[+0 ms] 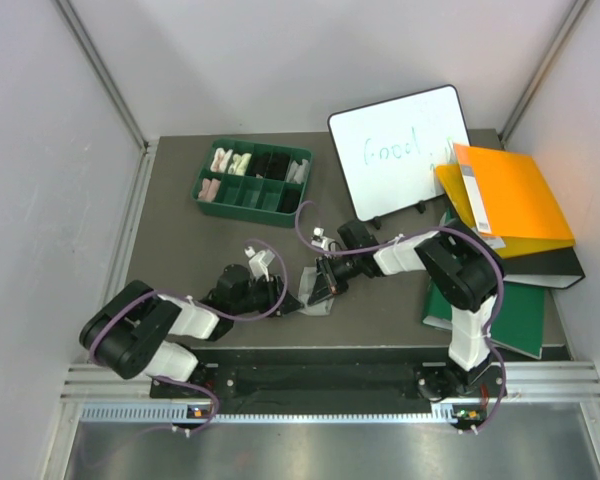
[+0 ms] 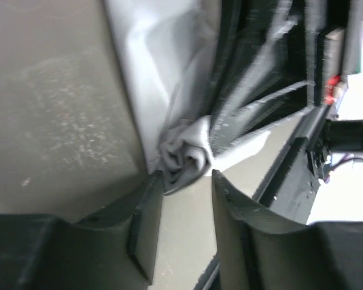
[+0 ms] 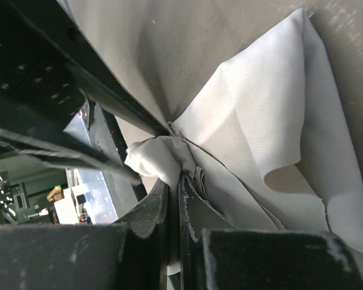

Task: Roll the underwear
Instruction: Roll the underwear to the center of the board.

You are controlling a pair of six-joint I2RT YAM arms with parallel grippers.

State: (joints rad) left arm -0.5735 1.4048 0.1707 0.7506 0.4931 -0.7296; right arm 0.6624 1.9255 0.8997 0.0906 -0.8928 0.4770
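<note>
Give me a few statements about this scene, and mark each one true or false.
1. The right gripper is shut on the grey underwear. True.
2. The left gripper is shut tight. False: its jaws stand apart.
3. The tray is empty. False: it holds cloth rolls.
4. The whiteboard bears green writing. True.

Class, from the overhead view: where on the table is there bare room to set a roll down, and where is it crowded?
Bare: the table between the green tray and the left arm; also the near strip between the arm bases. Crowded: the centre, where the right arm meets it over the grey underwear, and the right side, under whiteboard and folders.
</note>
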